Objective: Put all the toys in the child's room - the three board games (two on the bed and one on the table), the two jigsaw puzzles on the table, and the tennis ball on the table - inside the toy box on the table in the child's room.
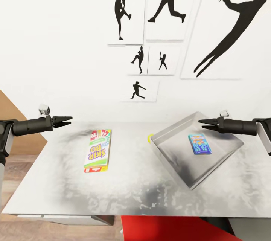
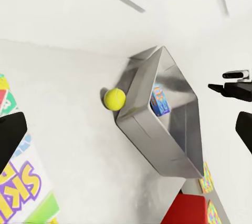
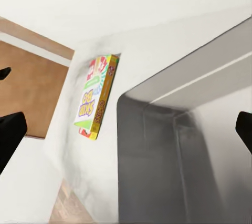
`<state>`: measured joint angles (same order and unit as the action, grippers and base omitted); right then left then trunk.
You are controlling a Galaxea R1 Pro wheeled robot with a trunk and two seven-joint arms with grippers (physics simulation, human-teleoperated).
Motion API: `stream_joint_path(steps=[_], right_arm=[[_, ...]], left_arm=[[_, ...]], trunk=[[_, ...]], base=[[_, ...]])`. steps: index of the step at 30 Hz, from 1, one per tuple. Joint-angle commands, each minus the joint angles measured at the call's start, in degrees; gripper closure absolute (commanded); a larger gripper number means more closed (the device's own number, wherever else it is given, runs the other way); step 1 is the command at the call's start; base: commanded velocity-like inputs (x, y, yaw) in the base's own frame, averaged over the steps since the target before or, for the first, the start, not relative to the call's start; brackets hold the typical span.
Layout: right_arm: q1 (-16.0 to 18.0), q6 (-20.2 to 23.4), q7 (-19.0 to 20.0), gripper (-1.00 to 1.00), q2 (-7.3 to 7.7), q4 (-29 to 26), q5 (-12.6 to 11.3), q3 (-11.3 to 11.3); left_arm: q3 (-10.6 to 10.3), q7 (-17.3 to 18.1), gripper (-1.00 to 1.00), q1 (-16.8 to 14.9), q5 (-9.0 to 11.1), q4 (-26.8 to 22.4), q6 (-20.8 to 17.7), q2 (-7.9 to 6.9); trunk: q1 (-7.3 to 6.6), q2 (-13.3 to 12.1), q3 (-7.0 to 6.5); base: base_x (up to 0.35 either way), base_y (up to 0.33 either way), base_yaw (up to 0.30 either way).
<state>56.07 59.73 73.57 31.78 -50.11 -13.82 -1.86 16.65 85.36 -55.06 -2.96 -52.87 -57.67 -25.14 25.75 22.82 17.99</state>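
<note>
On the counter (image 1: 135, 192) the toy box (image 1: 177, 169) sits turned at an angle toward the right, with a blue game (image 1: 199, 144) lying flat inside it, while the white Skip-Bo game (image 1: 98, 150) lies flat well to its left. The ball (image 2: 114, 99) rests on the counter just beside the box's far-left corner, and two puzzles (image 2: 206, 177) show past the box's near side in the left wrist view. The left end effector (image 1: 67, 121) hovers above the counter's left edge, released and empty, and the right end effector (image 1: 202, 124) hangs over the box, also released and empty.
</note>
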Motion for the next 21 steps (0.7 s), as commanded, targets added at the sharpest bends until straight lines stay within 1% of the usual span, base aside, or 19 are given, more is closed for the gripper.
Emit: stream_joint_path(steps=[1,4,8,13,17,21], right_arm=[[-0.30,0.27,0.97,-1.00,0.07,-0.01,0.02,-0.03],[-1.37,0.25,3.28,-1.00,0.18,-0.04,0.02,-0.06],[-3.00,0.11,6.14,-1.00,0.26,-0.09,0.02,-0.11],[-5.00,-0.15,9.28,-1.00,0.32,-0.19,0.02,-0.35],[-6.38,-1.92,10.97,-1.00,0.25,-0.46,0.02,-0.69],[-7.31,-4.31,11.65,-1.00,0.15,-0.54,-0.02,-0.86]], left_arm=[[0.29,0.50,-1.00,0.25,-0.31,-0.02,-0.58,-0.12],[0.73,0.84,-1.00,1.27,-0.30,0.00,0.02,-0.36],[1.07,1.72,-1.00,2.79,-0.24,0.00,2.00,-0.51],[2.07,4.38,-1.00,4.75,-0.27,-0.01,3.88,-0.58],[3.56,4.64,-1.00,5.91,-0.28,-0.03,4.54,-0.60],[4.85,4.64,-1.00,6.44,-0.29,-0.08,4.80,-0.61]], trunk=[[0.04,0.10,0.01],[0.04,0.10,-0.28],[0.04,0.10,-0.66],[0.04,0.10,-1.13],[0.04,0.10,-1.51],[0.04,0.10,-1.89]], base=[[0.000,0.000,0.000],[0.000,0.000,0.000],[0.000,0.000,0.000],[0.000,0.000,0.000],[0.000,0.000,0.000],[0.000,0.000,0.000]])
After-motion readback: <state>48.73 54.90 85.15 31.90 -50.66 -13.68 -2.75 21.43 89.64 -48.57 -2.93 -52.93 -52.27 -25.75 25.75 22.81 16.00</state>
